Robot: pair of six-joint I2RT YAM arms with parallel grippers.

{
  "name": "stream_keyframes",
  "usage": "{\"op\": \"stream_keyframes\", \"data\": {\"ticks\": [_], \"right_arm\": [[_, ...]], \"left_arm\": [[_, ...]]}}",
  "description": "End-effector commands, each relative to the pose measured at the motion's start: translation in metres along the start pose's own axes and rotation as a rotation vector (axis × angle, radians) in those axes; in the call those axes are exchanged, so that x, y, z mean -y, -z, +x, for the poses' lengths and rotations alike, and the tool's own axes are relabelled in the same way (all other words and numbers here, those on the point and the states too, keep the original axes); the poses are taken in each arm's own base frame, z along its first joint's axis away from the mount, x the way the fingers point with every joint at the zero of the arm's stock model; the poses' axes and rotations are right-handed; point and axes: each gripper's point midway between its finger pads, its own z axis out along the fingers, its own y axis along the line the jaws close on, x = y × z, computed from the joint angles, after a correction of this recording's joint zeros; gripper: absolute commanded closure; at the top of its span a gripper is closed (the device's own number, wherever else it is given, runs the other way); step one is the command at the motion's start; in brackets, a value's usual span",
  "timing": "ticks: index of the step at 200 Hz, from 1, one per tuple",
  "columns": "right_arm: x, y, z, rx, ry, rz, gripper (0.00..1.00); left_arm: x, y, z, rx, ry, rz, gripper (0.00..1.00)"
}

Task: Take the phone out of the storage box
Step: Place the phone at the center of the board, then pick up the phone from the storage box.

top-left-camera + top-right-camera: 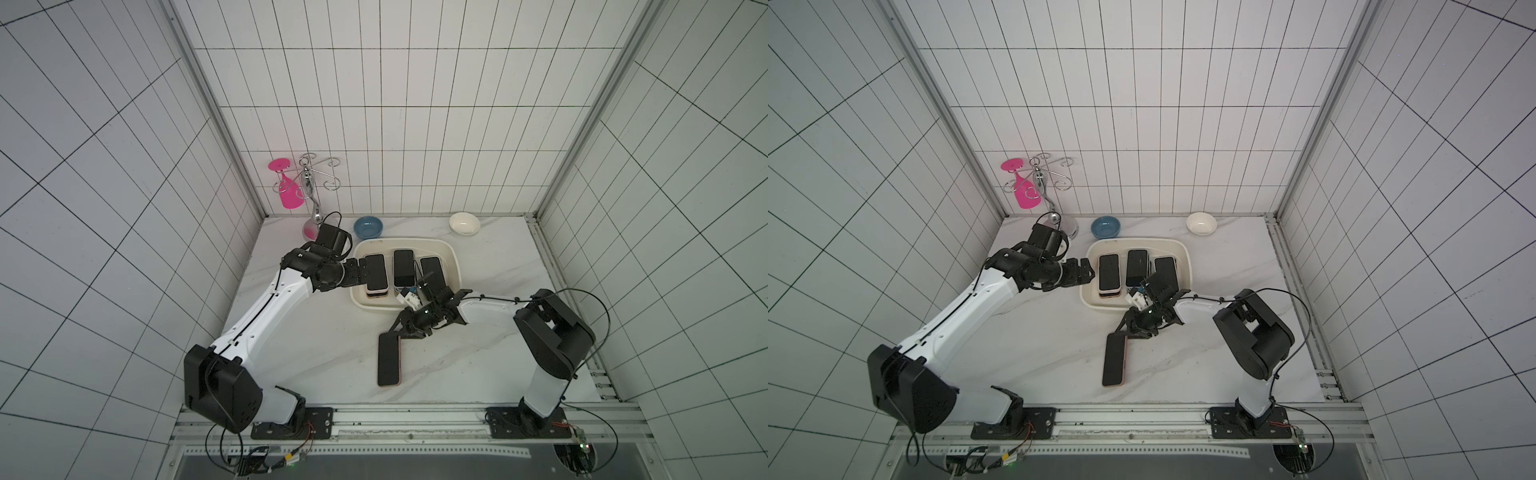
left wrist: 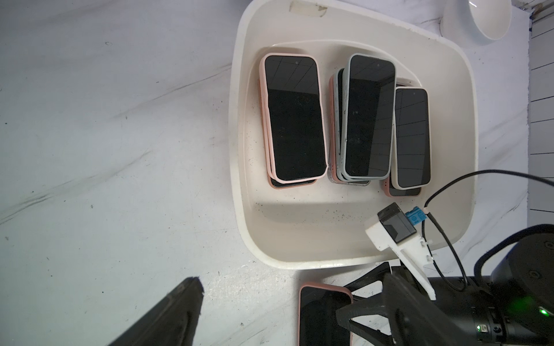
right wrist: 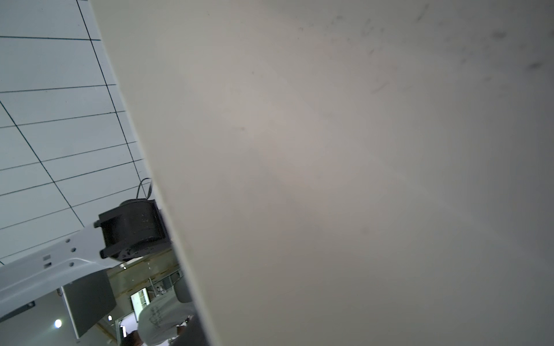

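Note:
The storage box (image 1: 445, 252) (image 1: 1179, 249) (image 2: 299, 221) holds three stacks of dark-screened phones (image 1: 376, 272) (image 2: 295, 119). In front of the box a pink-cased phone (image 1: 389, 361) (image 1: 1114, 361) (image 2: 317, 317) lies flat on the table. My right gripper (image 1: 392, 333) (image 1: 1119, 333) is at its far end, fingers apart, one finger over the screen. My left gripper (image 1: 362, 272) (image 1: 1088, 270) stands open at the box's left rim, beside the left stack, with nothing in it. Both of its fingers (image 2: 174, 314) show in the left wrist view. A close cream surface fills the right wrist view and hides that gripper's jaws.
A blue bowl (image 1: 368, 227) and a white bowl (image 1: 464, 223) (image 2: 479, 18) stand behind the box by the back wall. A chrome rack (image 1: 309, 183) with a pink glass (image 1: 286, 187) hanging from it is at the back left. Tiled walls close in three sides.

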Motion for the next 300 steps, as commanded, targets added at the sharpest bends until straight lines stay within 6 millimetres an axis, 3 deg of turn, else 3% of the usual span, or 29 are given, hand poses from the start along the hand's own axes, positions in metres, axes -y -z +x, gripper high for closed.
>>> {"op": "stream_keyframes", "data": {"ticks": [1, 55, 87, 134, 165, 220, 257, 300], "right_arm": [[0.015, 0.01, 0.012, -0.009, -0.057, 0.018, 0.53], [0.021, 0.032, 0.018, 0.033, -0.072, 0.039, 0.44], [0.005, 0.06, 0.021, 0.069, -0.015, 0.093, 0.39], [-0.013, 0.123, 0.018, 0.191, 0.068, 0.227, 0.27], [-0.016, 0.144, 0.011, 0.246, 0.082, 0.235, 0.21], [-0.011, 0.151, 0.001, 0.255, 0.084, 0.24, 0.21], [-0.009, 0.149, 0.001, 0.242, 0.087, 0.236, 0.21], [-0.005, 0.146, 0.0, 0.231, 0.083, 0.242, 0.22]], "left_arm": [[0.001, -0.002, -0.005, 0.02, 0.003, 0.009, 0.02], [0.014, -0.013, -0.006, 0.027, -0.01, -0.011, 0.02], [0.023, -0.033, -0.012, 0.022, -0.016, -0.096, 0.02], [0.021, -0.091, -0.034, -0.018, -0.022, -0.275, 0.02], [0.018, -0.131, -0.039, -0.069, -0.02, -0.336, 0.02], [0.013, -0.175, -0.041, -0.128, -0.02, -0.363, 0.02], [0.001, -0.19, -0.034, -0.162, -0.006, -0.373, 0.02], [0.002, -0.201, -0.028, -0.18, -0.007, -0.337, 0.02]]}}
